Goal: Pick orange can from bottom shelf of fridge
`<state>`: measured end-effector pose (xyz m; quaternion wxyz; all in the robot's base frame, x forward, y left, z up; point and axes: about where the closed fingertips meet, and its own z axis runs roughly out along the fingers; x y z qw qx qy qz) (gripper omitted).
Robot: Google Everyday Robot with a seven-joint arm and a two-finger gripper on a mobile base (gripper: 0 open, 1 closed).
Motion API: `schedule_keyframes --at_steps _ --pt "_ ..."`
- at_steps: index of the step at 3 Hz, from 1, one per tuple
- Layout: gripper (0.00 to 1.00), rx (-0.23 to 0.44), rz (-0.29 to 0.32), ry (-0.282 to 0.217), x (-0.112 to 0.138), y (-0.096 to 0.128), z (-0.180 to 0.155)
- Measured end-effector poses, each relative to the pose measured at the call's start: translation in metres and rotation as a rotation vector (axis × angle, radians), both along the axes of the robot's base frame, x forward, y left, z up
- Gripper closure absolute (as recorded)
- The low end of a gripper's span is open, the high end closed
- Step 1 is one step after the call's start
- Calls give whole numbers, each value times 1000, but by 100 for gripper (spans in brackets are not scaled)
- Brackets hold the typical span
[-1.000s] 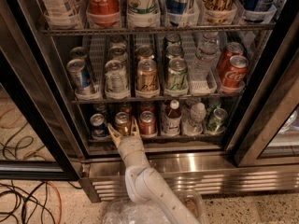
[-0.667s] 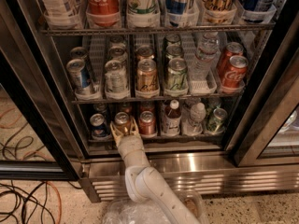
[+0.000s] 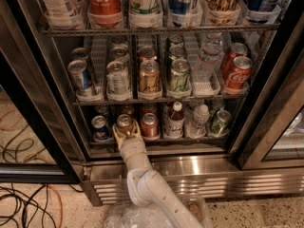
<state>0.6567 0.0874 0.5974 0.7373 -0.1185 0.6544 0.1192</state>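
The orange can (image 3: 124,123) stands at the front of the bottom shelf (image 3: 161,139) of the fridge (image 3: 28,103), in the second lane from the left. My gripper (image 3: 126,131) reaches in from below, and its pale fingers (image 3: 116,134) hug both sides of the can, closed on it. The can is upright on the rack, silver top showing. A blue can (image 3: 100,127) is to its left and a redder can (image 3: 149,125) to its right.
Further right on the bottom shelf are a small bottle (image 3: 175,119), a pale bottle (image 3: 199,118) and a green can (image 3: 220,121). The rack above holds several cans. The stainless steel base (image 3: 199,172) lies below. Cables (image 3: 23,198) lie on the floor at left.
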Motion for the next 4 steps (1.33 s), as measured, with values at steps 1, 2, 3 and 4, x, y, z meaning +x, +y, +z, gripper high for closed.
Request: schedule_keyframes --at_steps 1,2,3,4 --pt "100 0 -2 -2 0 -1 1" --pt "100 1 -12 -20 0 -3 6" --pt "100 1 -14 -26 0 -4 9" --pt "100 -5 -7 -47 0 -5 21"
